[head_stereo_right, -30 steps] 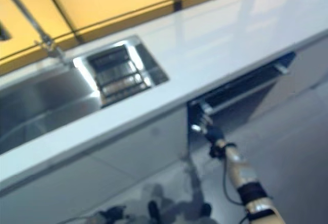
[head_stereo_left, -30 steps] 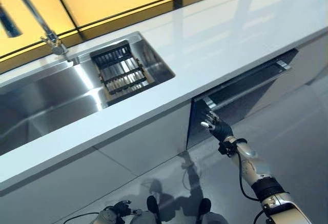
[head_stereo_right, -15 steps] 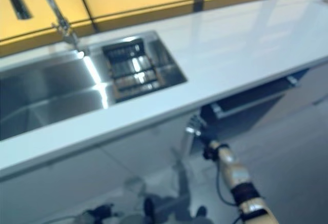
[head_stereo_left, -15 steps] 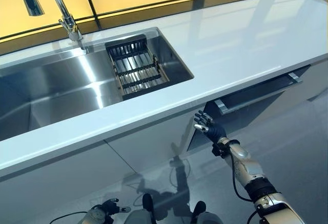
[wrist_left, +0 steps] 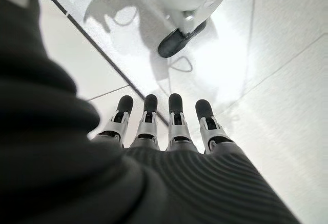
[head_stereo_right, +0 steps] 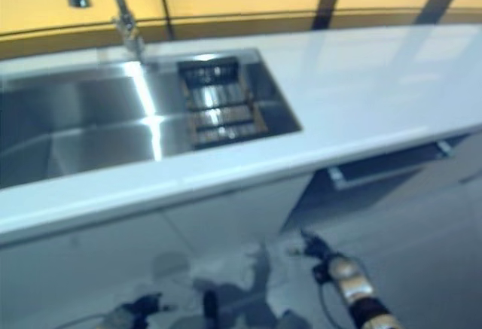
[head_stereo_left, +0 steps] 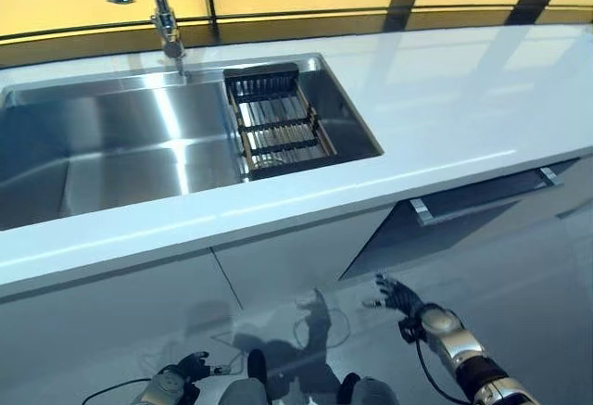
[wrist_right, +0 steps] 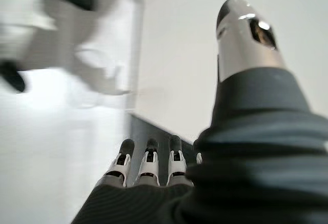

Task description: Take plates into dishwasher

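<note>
No plate shows in any view. The dishwasher door [head_stereo_left: 463, 238], grey-fronted with a bar handle [head_stereo_left: 482, 196] along its top edge, hangs ajar under the white counter [head_stereo_left: 445, 108] at the right, with a dark gap at its left side. My right hand [head_stereo_left: 397, 296] hangs low in front of the door, apart from it, fingers [wrist_right: 148, 162] straight and holding nothing. My left hand [head_stereo_left: 185, 368] is down at the lower left near the floor, its fingers [wrist_left: 174, 121] straight and empty.
A steel sink [head_stereo_left: 120, 145] with a tall tap [head_stereo_left: 162, 16] is set in the counter. A dark dish rack [head_stereo_left: 273, 122] sits in the sink's right end. Grey cabinet fronts [head_stereo_left: 287, 257] run below the counter, with glossy floor [head_stereo_left: 537, 294] in front of them.
The camera has turned, shifting the whole scene. My right hand has come down from the top left corner of the dishwasher door and now hangs lower, near the floor.
</note>
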